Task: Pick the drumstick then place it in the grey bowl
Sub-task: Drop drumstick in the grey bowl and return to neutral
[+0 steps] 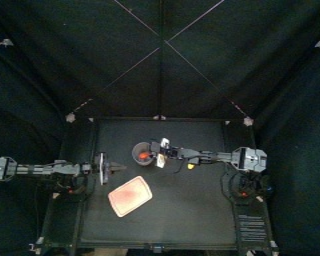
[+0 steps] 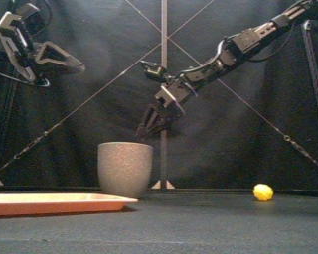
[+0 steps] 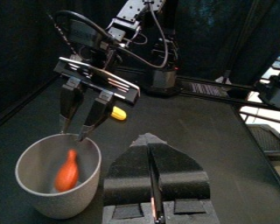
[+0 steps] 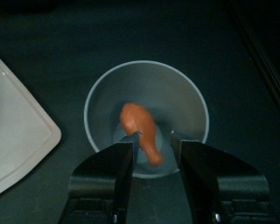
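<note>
The orange drumstick (image 4: 143, 133) lies inside the tall grey speckled cup (image 2: 126, 169), thick end away from the jaws in the right wrist view. My right gripper (image 2: 147, 128) hangs just above the cup's mouth, open, with nothing between its fingers. The left wrist view shows the drumstick (image 3: 66, 171) resting at the bottom of the cup (image 3: 43, 197) and the right gripper (image 3: 83, 129) over its rim. From above, the cup (image 1: 139, 158) stands at the table's middle back. My left gripper (image 3: 152, 144) rests shut at the left, apart from the cup.
A flat pink tray (image 1: 129, 199) lies in front of the cup, toward the left. A small yellow toy (image 2: 262, 191) sits on the table to the right of the cup. The left arm (image 1: 43, 170) stays along the left side.
</note>
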You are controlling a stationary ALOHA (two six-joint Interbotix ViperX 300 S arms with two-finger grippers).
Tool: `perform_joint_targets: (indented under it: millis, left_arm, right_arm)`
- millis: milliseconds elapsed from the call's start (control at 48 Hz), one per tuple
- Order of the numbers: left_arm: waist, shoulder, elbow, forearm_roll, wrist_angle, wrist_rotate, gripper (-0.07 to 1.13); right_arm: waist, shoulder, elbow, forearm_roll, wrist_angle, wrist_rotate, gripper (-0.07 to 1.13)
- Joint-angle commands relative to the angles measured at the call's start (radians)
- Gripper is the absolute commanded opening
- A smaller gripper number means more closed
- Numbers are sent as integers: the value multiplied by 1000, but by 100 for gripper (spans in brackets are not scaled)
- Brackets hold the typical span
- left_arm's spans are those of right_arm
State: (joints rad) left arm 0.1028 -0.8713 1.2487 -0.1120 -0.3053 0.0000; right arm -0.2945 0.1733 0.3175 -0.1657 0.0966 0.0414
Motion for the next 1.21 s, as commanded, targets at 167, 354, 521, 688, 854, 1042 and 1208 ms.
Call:
perform_joint_targets:
  millis: [167,354,521,688,854,1042,1208]
  left_arm:
    - [2,3,-14,2,-9,3,-2]
    - [8,2,-14,3,-12,3,-2]
    - [18,2,-15,11,-17,5,-2]
    - [35,2,-15,25,-37,5,-2]
    - [61,2,-14,29,-63,5,-2]
    - [69,0,-17,43,-74,8,-2]
    - [69,0,-20,78,-86,8,-2]
  right_arm:
    - [46,-170,124,60,-147,0,75]
    - [81,-356,342,115,-379,0,75]
    - [117,-531,535,120,-565,-3,75]
    - [166,-630,624,117,-621,-3,75]
    - [173,-641,652,121,-621,-3,75]
    - [175,-641,652,117,-621,-6,75]
    - [176,-640,658,117,-621,-3,75]
